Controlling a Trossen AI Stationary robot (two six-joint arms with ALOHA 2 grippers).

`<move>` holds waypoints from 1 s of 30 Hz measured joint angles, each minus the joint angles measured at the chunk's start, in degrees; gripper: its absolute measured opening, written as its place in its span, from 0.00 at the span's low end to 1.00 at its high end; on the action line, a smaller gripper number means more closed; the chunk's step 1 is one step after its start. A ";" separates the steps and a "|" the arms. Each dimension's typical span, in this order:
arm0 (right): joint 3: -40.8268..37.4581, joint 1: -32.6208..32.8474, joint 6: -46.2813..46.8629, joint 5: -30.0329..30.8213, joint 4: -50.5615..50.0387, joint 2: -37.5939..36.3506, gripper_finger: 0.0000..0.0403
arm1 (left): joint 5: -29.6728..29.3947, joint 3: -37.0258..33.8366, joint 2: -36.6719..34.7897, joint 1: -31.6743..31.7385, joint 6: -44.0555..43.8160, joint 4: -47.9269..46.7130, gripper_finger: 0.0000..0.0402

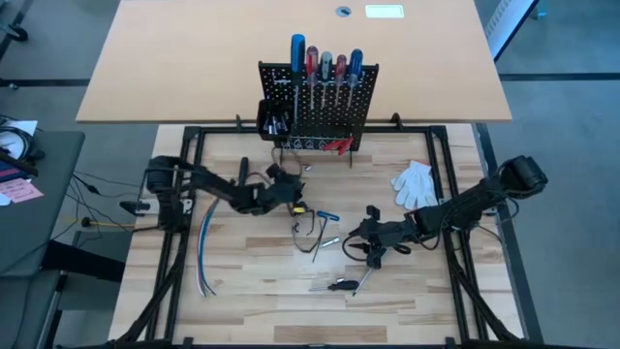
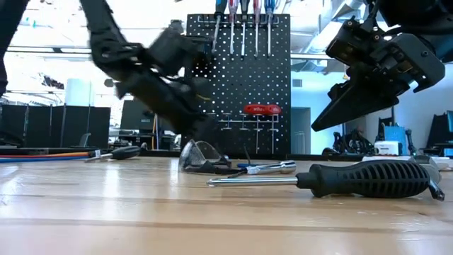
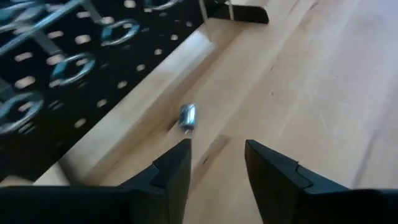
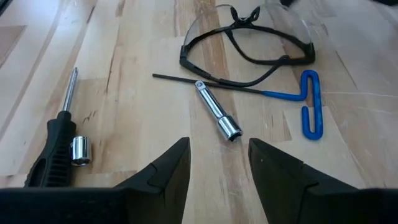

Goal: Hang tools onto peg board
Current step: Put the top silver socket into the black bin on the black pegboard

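The left gripper [image 3: 214,162] hangs open and empty over a small silver bit [image 3: 188,116] near the peg board [image 1: 320,107]. The right gripper [image 4: 217,162] is open too. The bit looks light, stiff and slippery; grip across its sides.

White glove [image 1: 415,183], safety glasses [image 4: 249,34], cables [image 1: 205,247]

We see the peg board [image 1: 318,105] standing at the table's [image 1: 252,301] far edge, screwdrivers [image 1: 325,68] hanging on it, a glove [image 1: 415,184] to its right, safety glasses [image 4: 249,38] near the table's middle.
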 joint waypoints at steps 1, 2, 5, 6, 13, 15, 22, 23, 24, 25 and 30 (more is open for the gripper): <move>-0.02 0.00 0.00 0.00 -0.04 0.00 0.42 | 0.82 2.02 0.95 0.61 0.34 -1.69 0.39; -0.01 0.00 0.02 0.00 -0.04 0.00 0.42 | 1.86 4.00 1.90 1.28 0.36 -3.34 0.41; -0.01 0.22 0.02 0.00 -0.04 0.00 0.42 | 3.34 8.85 4.29 2.95 -0.11 -8.42 0.48; -0.01 0.31 0.01 0.00 -0.04 0.00 0.42 | 3.42 10.10 4.95 3.48 -0.28 -10.05 0.50; 0.00 0.39 0.02 -0.15 -0.06 0.00 0.42 | 3.42 12.31 7.45 6.90 -3.70 -12.57 0.54; -0.02 0.37 0.02 -0.15 -0.17 0.00 0.42 | 3.41 12.29 7.61 7.74 -3.83 -12.83 0.54; 0.00 0.37 0.04 -0.17 -0.10 0.00 0.42 | 11.04 12.37 9.22 10.19 -2.69 -8.64 0.54; -0.02 0.37 0.04 -0.17 -0.08 0.00 0.42 | 12.22 12.36 9.21 10.42 -2.65 -8.50 0.54; -0.02 0.37 0.05 -0.17 -0.10 0.00 0.42 | 13.42 12.36 9.21 10.67 -2.57 -8.29 0.54; -0.02 0.37 0.07 -0.17 -0.07 0.00 0.42 | 13.88 12.38 9.23 10.83 -2.20 -8.26 0.54; -0.02 0.66 0.07 -0.20 -0.02 0.00 0.42 | 16.88 12.38 9.21 10.92 1.33 -8.28 0.54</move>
